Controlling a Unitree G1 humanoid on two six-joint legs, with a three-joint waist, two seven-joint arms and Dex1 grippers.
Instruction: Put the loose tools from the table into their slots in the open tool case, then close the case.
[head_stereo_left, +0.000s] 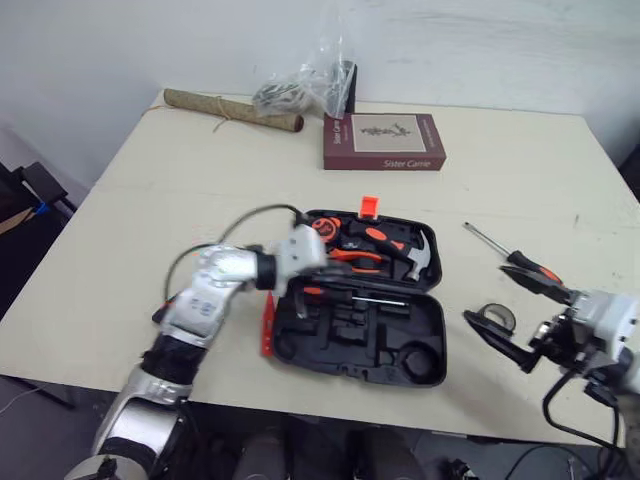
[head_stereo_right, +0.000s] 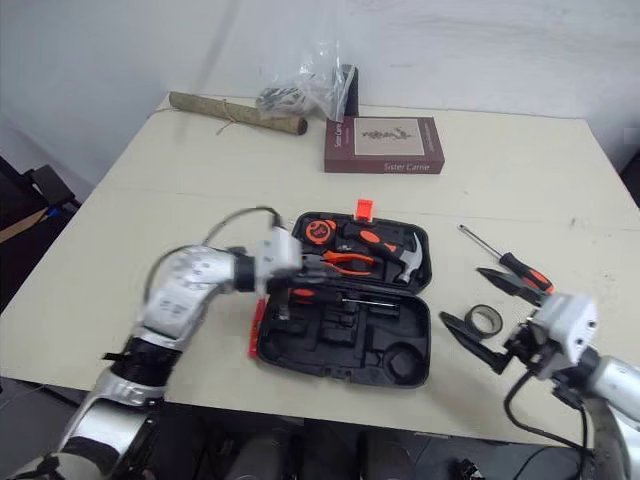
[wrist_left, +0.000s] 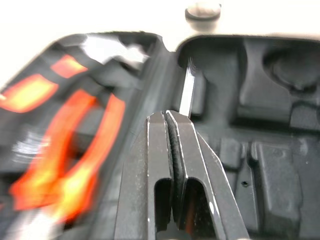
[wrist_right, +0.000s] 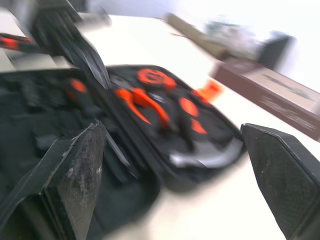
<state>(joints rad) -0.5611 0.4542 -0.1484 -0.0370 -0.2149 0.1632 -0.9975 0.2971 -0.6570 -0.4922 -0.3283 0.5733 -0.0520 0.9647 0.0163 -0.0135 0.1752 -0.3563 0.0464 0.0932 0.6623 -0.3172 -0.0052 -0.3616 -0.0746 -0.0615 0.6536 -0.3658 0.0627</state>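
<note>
1. The case (head_stereo_left: 400, 345) lies open mid-tabletop (head_stereo_left: 180, 190). Its far half is filled with a hammer (head_stereo_left: 422, 258) and pliers (head_stereo_left: 355, 258), while its near half is mostly bare moulded slots.
2. 2 loose tools are seen on the tabletop to the case's right: a screwdriver (head_stereo_left: 515, 258) and, nearer the case, a tape roll (head_stereo_left: 497, 318).
3. The left claw (wrist_left: 170, 117) is pressed shut with nothing seen between its fingers, and is held over the case's hinge line. The right claw (wrist_right: 170, 130) is spread wide and empty, near the tape roll.
4. Risk: the case looks light, so it could be shoved or tipped if the left claw is lowered onto a slot wall, and seated tools could be knocked loose.
5. Risk: the tape roll could be pushed away by a finger of the right claw if it is approached off-centre. So low a ring offers little to pinch.
6. Risk: the screwdriver's round shaft is likely to roll or pivot when nudged. If it is seated askew, the lid could be stopped from closing.
7. Materials: the case is judged to be hard black plastic, with an orange latch (head_stereo_left: 369, 206). Tool handles are black and orange, probably rubbery. The hammer head and screwdriver shaft are bare bright metal. The tabletop is smooth and pale, so little friction is expected.
</note>
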